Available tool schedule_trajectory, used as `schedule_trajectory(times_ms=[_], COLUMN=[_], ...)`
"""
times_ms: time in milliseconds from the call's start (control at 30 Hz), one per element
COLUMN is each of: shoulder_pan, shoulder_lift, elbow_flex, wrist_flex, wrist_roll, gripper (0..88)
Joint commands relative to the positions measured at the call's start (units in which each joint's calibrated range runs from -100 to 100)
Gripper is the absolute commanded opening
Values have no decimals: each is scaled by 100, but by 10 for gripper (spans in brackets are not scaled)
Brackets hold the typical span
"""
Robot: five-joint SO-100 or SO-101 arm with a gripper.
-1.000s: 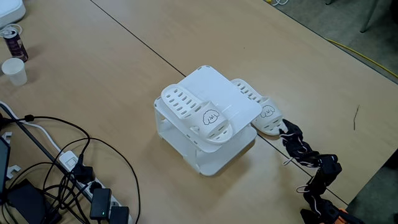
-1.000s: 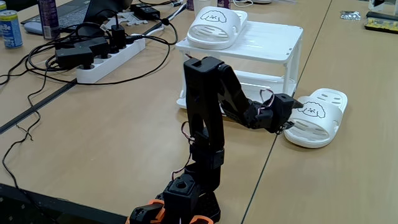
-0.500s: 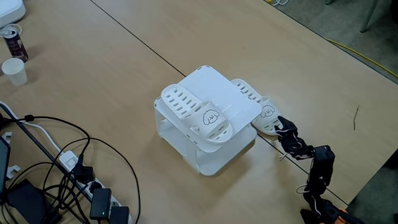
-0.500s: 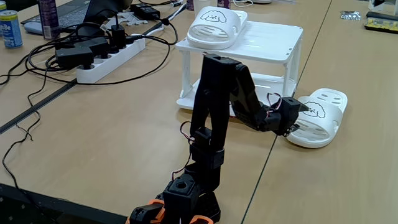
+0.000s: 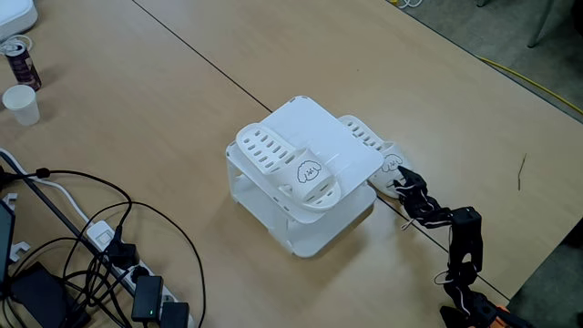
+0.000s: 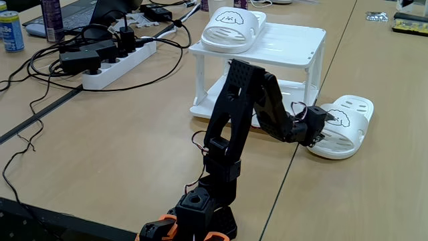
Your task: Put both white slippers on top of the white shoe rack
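A fixed view shows one slipper (image 6: 229, 28) already on the shoe rack (image 6: 289, 45). I hold the gripper (image 6: 324, 122) at the strap of the second slipper (image 6: 344, 127) on the table; it is part open. Next: secure the strap, then lift.

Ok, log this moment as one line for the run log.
one slipper on rack | other slipper on table beside rack | gripper at its strap | grasp: cannot tell
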Motion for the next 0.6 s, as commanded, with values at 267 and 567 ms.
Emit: schedule_trajectory(times_ms=[267, 567], shoulder_pan=[-27, -27], shoulder_lift=[621, 950], elbow_flex=[-1222, -1881], wrist_flex=[-119, -119], wrist_roll=[42, 42], gripper=[201, 191])
